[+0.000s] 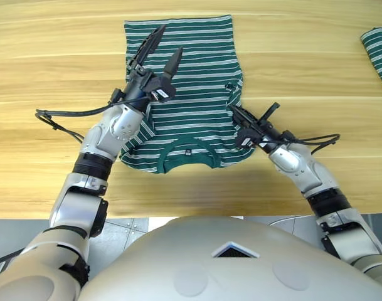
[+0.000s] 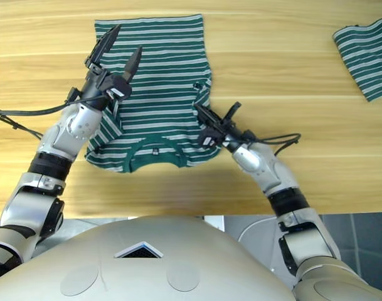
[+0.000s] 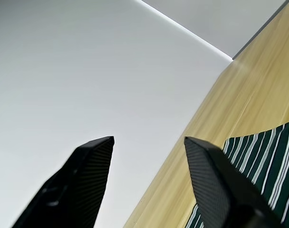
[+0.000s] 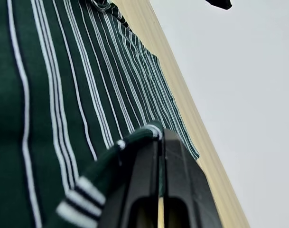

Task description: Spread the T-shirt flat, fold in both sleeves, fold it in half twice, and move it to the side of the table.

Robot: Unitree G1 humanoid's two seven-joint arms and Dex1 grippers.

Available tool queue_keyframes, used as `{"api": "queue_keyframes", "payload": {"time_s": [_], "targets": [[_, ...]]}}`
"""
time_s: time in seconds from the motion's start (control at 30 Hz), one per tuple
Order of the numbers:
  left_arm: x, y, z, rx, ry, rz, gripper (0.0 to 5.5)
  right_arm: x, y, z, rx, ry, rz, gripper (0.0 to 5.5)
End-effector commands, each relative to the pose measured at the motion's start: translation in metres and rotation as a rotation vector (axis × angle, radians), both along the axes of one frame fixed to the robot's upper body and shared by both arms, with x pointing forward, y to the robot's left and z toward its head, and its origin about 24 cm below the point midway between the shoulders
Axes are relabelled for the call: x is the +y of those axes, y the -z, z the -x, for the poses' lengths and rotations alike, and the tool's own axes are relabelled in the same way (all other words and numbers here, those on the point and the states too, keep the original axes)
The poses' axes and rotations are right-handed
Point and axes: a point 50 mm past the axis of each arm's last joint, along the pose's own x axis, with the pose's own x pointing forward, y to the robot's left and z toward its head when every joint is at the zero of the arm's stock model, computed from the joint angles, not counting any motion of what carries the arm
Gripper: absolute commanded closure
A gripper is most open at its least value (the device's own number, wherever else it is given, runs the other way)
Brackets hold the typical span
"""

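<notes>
The bench carried the T-shirt midway along its length. The shirt lay mostly flat, with the collar toward the near edge and the hem toward the far edge, probably so that both sleeves sat within the arms' reach. A second striped cloth lay well apart toward the bench's right end. The frame cut it off, so what it was could not be told.

The left gripper hung above the shirt's left side with its fingers spread wide and nothing between them, seemingly free for its own turn. The right gripper sat low at the shirt's right edge. Its fingers were pinched shut on a bunched bit of striped fabric, most likely the right sleeve, taken up so it could be folded inward.

The left arm covered part of the shirt's left side, so whether that sleeve was already folded in was hard to make out. How much fabric the right fingers held was hidden between them.
</notes>
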Motion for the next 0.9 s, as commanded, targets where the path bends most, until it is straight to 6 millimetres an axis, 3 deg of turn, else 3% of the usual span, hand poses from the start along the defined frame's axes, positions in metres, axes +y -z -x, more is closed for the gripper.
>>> {"api": "queue_keyframes", "payload": {"time_s": [0.03,0.2,0.6,0.7,0.83,0.9], "targets": [[-0.004,-0.002,-0.003,-0.011,0.015,-0.012,2.72,0.0,0.004,-0.001,0.013,-0.016,0.029,5.48],[-0.004,-0.003,-0.005,-0.011,0.016,-0.01,2.72,0.005,0.01,0.0,0.041,-0.037,0.046,5.48],[-0.005,-0.006,-0.009,-0.026,0.024,-0.013,2.72,0.009,0.021,0.004,0.085,-0.078,0.081,3.49],[-0.004,-0.006,-0.011,-0.026,0.02,-0.016,2.72,0.008,0.023,0.002,0.094,-0.065,0.096,3.3],[0.01,-0.013,-0.015,-0.056,-0.028,-0.009,2.72,0.01,0.02,-0.002,0.075,-0.059,0.058,3.3],[0.031,-0.024,-0.014,-0.097,-0.093,0.034,2.72,0.015,-0.002,-0.007,0.009,-0.062,-0.101,3.3]]}}
